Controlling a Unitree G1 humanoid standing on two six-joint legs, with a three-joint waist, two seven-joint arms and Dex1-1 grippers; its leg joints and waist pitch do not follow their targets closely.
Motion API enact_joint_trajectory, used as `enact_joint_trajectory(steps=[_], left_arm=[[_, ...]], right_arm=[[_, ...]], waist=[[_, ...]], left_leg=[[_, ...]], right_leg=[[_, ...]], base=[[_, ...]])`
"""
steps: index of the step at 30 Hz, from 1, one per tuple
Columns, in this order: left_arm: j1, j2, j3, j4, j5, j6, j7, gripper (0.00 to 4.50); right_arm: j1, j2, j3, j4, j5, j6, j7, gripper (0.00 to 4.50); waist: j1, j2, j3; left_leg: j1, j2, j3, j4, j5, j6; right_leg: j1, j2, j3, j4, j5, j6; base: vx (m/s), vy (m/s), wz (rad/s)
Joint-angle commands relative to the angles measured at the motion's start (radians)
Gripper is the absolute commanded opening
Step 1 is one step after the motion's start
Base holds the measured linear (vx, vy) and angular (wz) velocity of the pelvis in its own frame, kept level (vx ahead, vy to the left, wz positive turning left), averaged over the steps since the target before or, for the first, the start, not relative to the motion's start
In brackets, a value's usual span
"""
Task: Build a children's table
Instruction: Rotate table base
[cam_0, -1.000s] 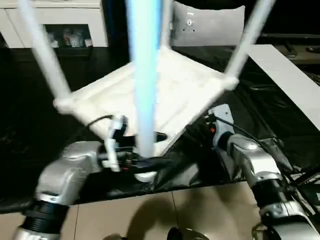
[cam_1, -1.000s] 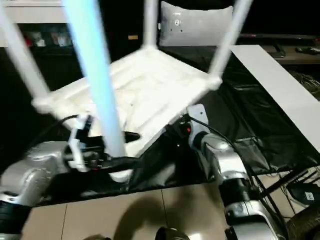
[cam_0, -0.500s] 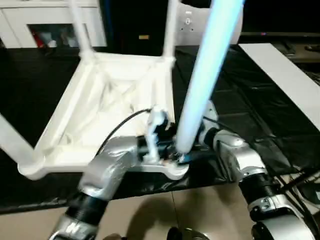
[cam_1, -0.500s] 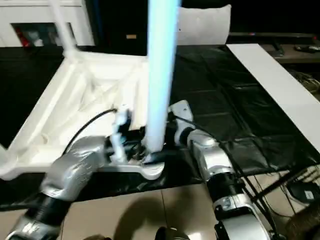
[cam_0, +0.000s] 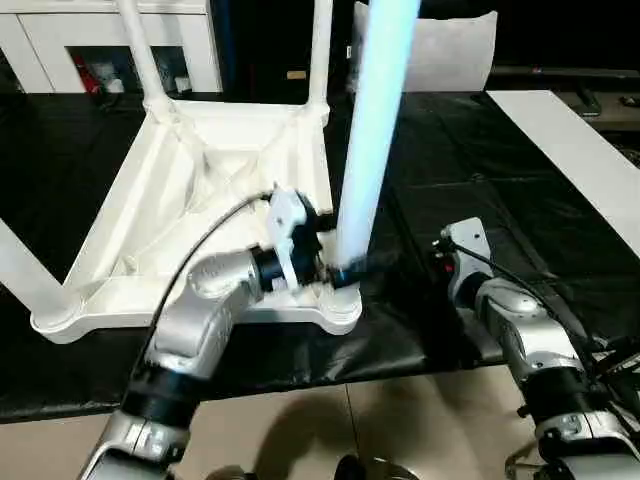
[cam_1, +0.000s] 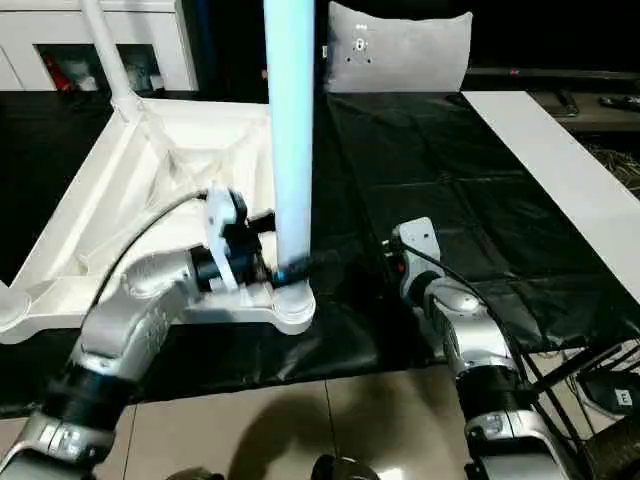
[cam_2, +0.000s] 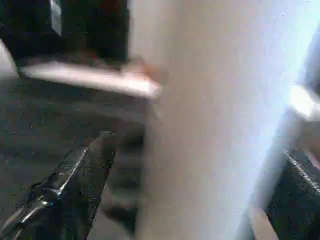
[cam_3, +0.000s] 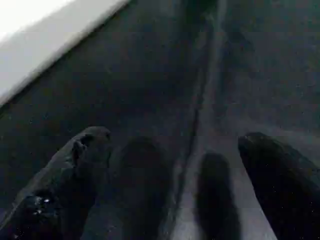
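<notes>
Smooth white plastic table (cam_0: 215, 190) on seemingly glossy, creased black sheeting (cam_0: 470, 170).

Left end effector (cam_2: 185, 170) apparently clamped; right end effector (cam_3: 170, 165) spread wide.

Head stereo pair looking down, wrist cameras close, left seemingly against table leg (cam_2: 200, 125)

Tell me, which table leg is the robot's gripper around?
The near right-corner leg, standing up from the upside-down tabletop. The left gripper has its fingers either side of its base. The other legs stand alone at the far and left corners.
</notes>
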Motion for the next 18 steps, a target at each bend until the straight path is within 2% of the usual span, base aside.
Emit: enact_joint_trajectory(steps=[1,3,4,6,7,10,11,14,18], left_arm=[[0.013,0.036,-0.021,-0.016,0.039,0.015,-0.016,4.46],[0.019,0.050,-0.026,-0.017,0.051,0.021,-0.015,4.46],[0.032,0.078,-0.032,-0.022,0.081,0.039,-0.001,4.46],[0.037,0.087,-0.033,-0.025,0.092,0.044,0.006,4.46],[0.044,0.103,-0.035,-0.029,0.101,0.043,0.002,4.20],[0.058,0.142,-0.041,-0.040,0.108,0.043,-0.018,4.06],[0.057,0.157,-0.046,-0.029,0.122,0.014,-0.030,3.92],[0.047,0.185,-0.052,0.007,0.141,-0.047,-0.070,3.63],[0.017,0.240,-0.064,0.051,0.150,-0.075,-0.158,3.29]], right_arm=[[0.017,-0.030,-0.031,-0.050,0.025,0.014,0.023,4.50],[0.023,-0.038,-0.032,-0.065,0.027,0.009,0.035,4.50],[0.045,-0.063,-0.024,-0.110,0.027,-0.022,0.080,4.50],[0.055,-0.074,-0.019,-0.126,0.027,-0.034,0.098,4.50],[0.063,-0.087,-0.017,-0.142,0.026,-0.041,0.110,4.50],[0.080,-0.116,-0.020,-0.182,0.032,-0.051,0.143,4.50],[0.090,-0.131,-0.015,-0.206,0.033,-0.053,0.166,4.50],[0.115,-0.170,0.002,-0.257,0.049,-0.051,0.245,4.50],[0.149,-0.233,0.018,-0.327,0.095,-0.014,0.375,4.50]], waist=[[0.007,0.001,-0.077],[0.006,0.000,-0.076],[0.009,0.003,-0.075],[0.011,0.000,-0.077],[0.012,0.000,-0.076],[0.014,0.000,-0.076],[0.014,-0.003,-0.078],[0.016,-0.004,-0.077],[0.021,-0.003,-0.077]], left_leg=[[-0.001,0.063,-0.039,-0.062,-0.128,0.071],[0.000,0.065,-0.039,-0.062,-0.134,0.069],[0.003,0.064,-0.037,-0.062,-0.143,0.066],[-0.001,0.065,-0.039,-0.063,-0.135,0.071],[-0.001,0.066,-0.040,-0.064,-0.130,0.073],[-0.003,0.067,-0.040,-0.064,-0.120,0.080],[-0.001,0.068,-0.039,-0.063,-0.120,0.080],[-0.003,0.063,-0.038,-0.063,-0.128,0.087],[0.000,0.060,-0.038,-0.062,-0.145,0.091]], right_leg=[[0.064,-0.091,0.079,-0.095,-0.475,0.057],[0.063,-0.090,0.079,-0.095,-0.469,0.052],[0.062,-0.090,0.079,-0.098,-0.472,0.043],[0.066,-0.090,0.080,-0.092,-0.449,0.036],[0.066,-0.091,0.080,-0.092,-0.445,0.031],[0.067,-0.092,0.083,-0.087,-0.428,0.012],[0.067,-0.092,0.083,-0.087,-0.429,0.012],[0.068,-0.092,0.082,-0.092,-0.454,0.026],[0.067,-0.089,0.080,-0.101,-0.491,0.062]], base=[[0.000,0.000,0.00],[0.000,0.000,0.00],[0.000,0.000,0.00],[0.000,0.000,0.00],[0.000,0.000,0.00],[0.000,0.000,0.00],[0.000,0.000,0.00],[0.000,0.000,0.00],[0.000,0.000,0.00]])
